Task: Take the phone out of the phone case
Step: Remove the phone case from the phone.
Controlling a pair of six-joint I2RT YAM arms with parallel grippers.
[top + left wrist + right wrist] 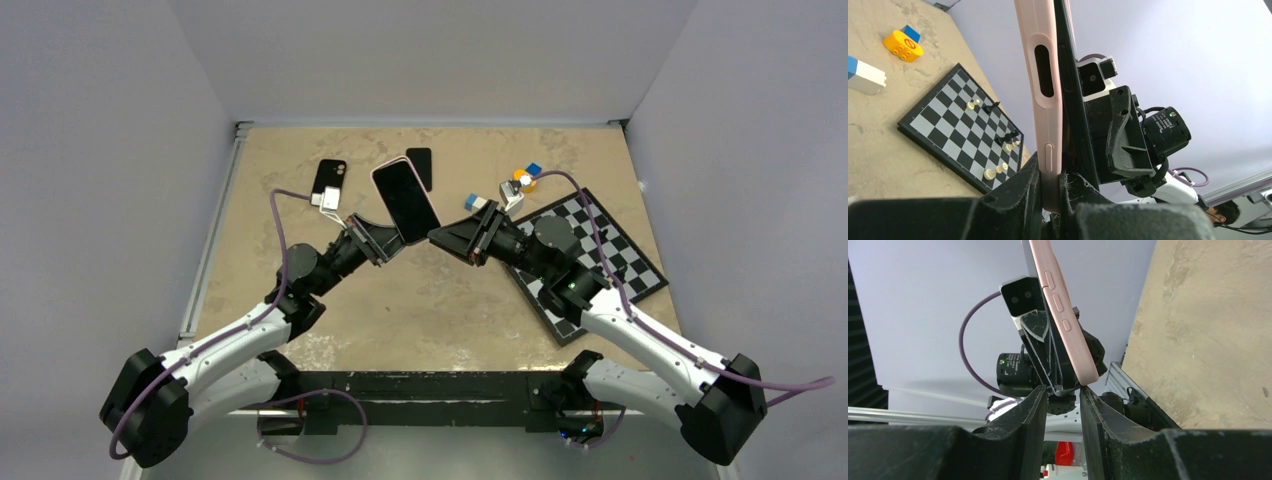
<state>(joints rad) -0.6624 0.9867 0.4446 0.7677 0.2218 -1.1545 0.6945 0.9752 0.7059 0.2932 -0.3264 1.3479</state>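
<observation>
The phone case (1045, 100) clamped in the black left gripper (1050, 192) is pale pink, and the phone (405, 200) has a black screen. Ahead of that gripper are a black-and-pale-grey chequered chessboard (960, 127), a yellow brick (903, 46) and the mottled tan table (878, 150).

The whole table (300, 330) is covered at long range by the top external camera, which is mounted above and behind the cased phone (405, 200) and directed downward. The left wrist camera is set at very close range against one long edge of the cased phone and is aimed along that edge toward the chessboard (948, 130). The right wrist camera is set equally close at the opposite side and is aimed back past the phone toward the left arm. The cased phone is shared by all three views, and the chessboard by the top external and left wrist views.
</observation>
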